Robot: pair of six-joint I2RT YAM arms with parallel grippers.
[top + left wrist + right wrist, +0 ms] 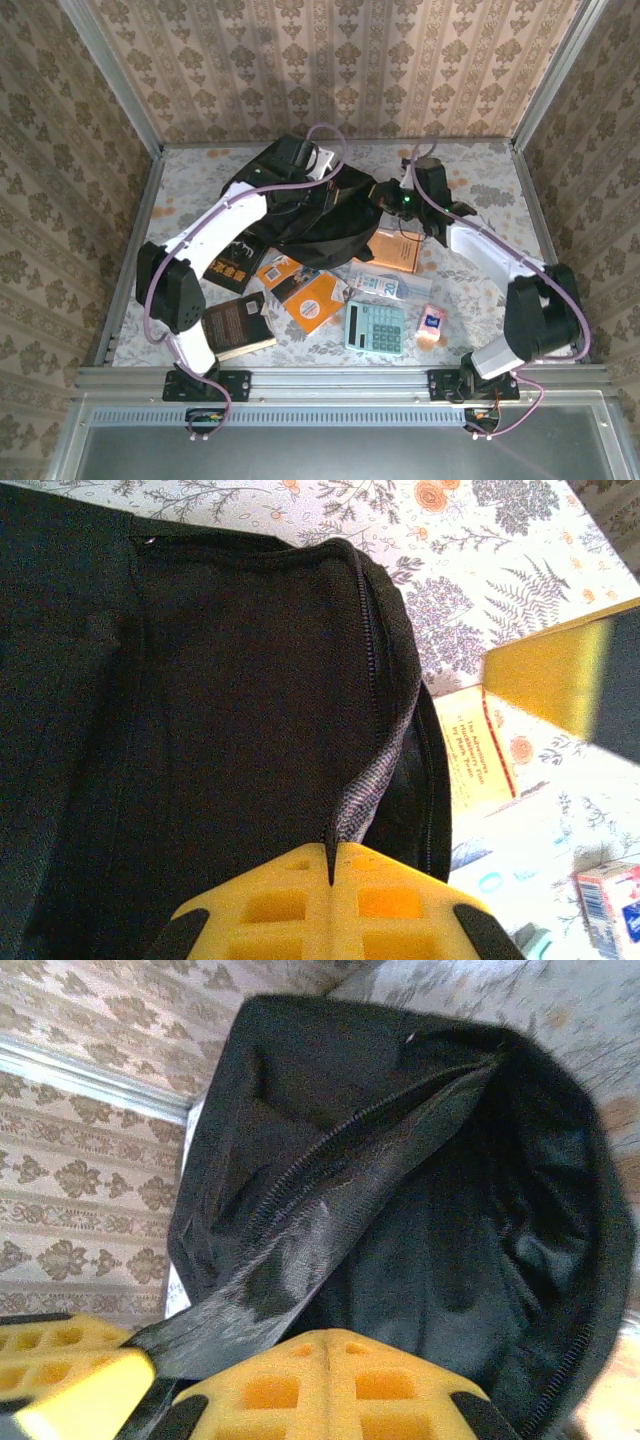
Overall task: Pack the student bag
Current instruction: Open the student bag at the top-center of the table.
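Early going: left pincer (330,862) clamped on the student bag (320,210) at its zipper edge, right pincer (330,1348) shut at the open flap, while books (315,300) and calculator (376,328) wait unpacked on the counter (480,180).

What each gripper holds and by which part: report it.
Left gripper: the bag, pinched by its opening edge beside the zipper. Right gripper: shut against the bag's flap; a hold cannot be told.
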